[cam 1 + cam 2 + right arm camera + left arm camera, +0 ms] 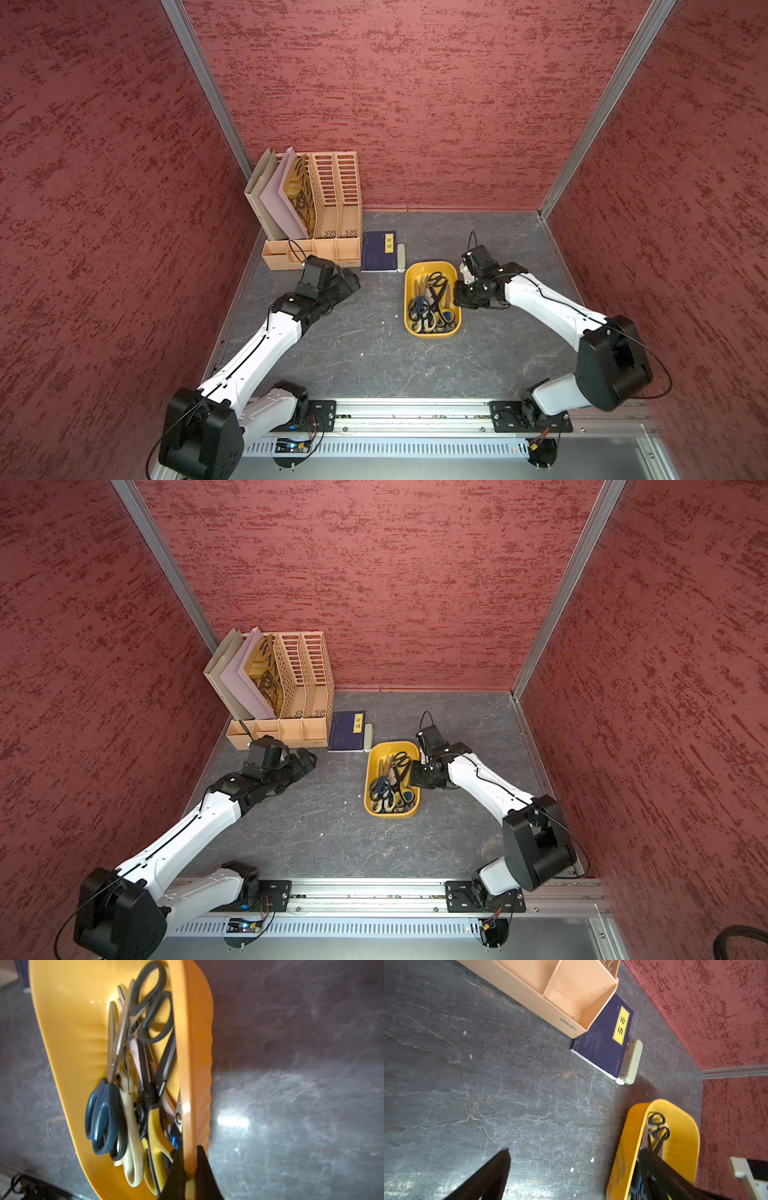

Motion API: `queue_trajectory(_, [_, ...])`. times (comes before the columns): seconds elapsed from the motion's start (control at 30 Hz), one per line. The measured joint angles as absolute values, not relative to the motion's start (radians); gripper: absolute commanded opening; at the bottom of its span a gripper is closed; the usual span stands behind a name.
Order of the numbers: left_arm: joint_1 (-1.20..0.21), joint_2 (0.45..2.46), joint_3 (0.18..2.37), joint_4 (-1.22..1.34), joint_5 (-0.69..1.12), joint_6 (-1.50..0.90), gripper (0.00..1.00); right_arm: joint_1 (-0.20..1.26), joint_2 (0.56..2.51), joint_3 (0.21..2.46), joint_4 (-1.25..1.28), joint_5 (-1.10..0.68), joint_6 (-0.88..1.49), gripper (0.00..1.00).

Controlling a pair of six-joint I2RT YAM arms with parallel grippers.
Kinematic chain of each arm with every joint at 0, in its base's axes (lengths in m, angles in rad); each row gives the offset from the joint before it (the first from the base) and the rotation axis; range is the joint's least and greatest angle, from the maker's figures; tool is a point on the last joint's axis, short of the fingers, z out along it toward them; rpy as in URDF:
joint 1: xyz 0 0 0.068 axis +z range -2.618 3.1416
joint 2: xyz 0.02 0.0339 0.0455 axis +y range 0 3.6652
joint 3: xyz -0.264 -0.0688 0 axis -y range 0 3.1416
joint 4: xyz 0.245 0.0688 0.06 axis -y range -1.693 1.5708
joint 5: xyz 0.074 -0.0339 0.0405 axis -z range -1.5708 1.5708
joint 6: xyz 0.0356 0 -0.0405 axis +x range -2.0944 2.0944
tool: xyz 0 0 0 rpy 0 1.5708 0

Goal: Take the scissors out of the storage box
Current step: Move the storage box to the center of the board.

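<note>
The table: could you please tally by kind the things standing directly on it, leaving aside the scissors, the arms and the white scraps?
Storage box: 1
File organizer: 1
Book: 1
Pale oblong item: 1
Total: 4

You can't count the scissors: lower pairs lie buried, and the box wall hides some. The table is smeared in the right wrist view.

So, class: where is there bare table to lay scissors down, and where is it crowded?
Free: the table between left pincer, storage box and front rail; also the strip from box to back wall. Crowded: the file organizer and book corner, and the box's side where the right pincer grips.
</note>
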State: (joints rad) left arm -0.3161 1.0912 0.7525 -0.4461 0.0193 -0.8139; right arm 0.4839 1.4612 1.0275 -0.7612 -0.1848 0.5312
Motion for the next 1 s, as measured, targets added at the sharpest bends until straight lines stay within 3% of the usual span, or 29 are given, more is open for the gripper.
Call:
queue_trajectory(0.17, [-0.306,1.102,0.752,-0.447,0.027,-0.845,1.00,0.602,1.439,0.962,-0.752,-0.214,0.611,0.00])
queue_trajectory(0.4, [-0.306,1.100,0.739,-0.453,0.047,-0.878,1.00,0.658,1.602,1.015,-0.660,-0.223,0.656,0.00])
queue_trajectory(0.43, [-0.306,1.098,0.735,-0.458,0.049,-0.881,1.00,0.664,1.616,1.026,-0.635,-0.228,0.664,0.09])
queue_trajectory(0.53, [-0.306,1.076,0.720,-0.476,0.050,-0.886,1.00,0.673,1.645,1.040,-0.586,-0.242,0.683,0.22])
queue_trajectory(0.7, [-0.306,1.009,0.683,-0.502,0.050,-0.902,1.00,0.676,1.636,1.078,-0.619,-0.226,0.673,0.36])
queue_trajectory(1.0, [-0.306,1.028,0.665,-0.490,0.071,-0.930,1.00,0.724,1.619,1.243,-0.707,-0.241,0.619,0.36])
